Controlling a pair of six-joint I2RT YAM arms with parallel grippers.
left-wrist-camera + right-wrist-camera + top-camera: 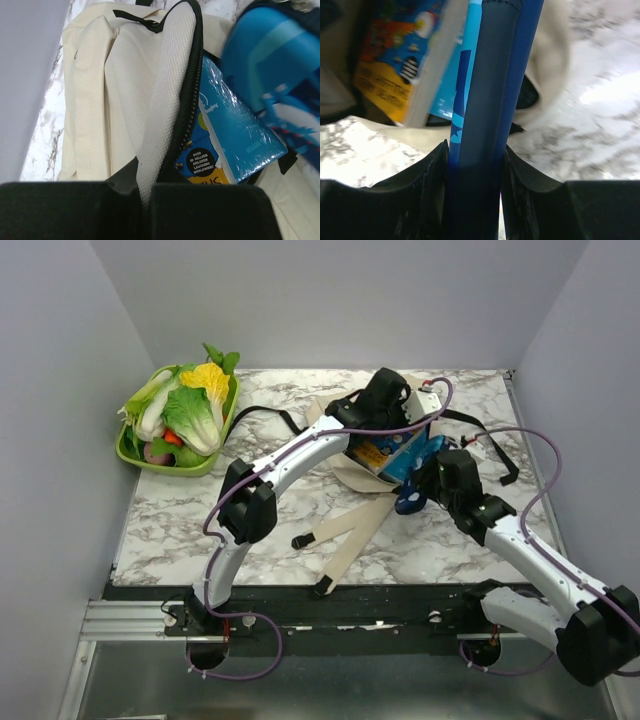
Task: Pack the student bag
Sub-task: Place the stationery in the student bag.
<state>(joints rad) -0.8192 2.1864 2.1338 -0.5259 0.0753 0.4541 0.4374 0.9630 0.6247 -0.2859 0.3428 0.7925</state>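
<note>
The student bag (352, 478) (soft cream cloth, black zipper trim) is being seen lying at the middle of the table (200, 520). Its mouth is being held open, the zipper-edged flap (165, 100) being pinched by the left tool (145, 187). Its long black-tipped straps (345, 535) are being trailed toward the near edge.

Student bag (95, 100) — matt woven cloth; book (235, 135) — glossy plastic wrap.

Left arm (300, 452) stretched forward, jaws pinched together, right arm (520, 538) bent inward, jaws clamped.
</note>
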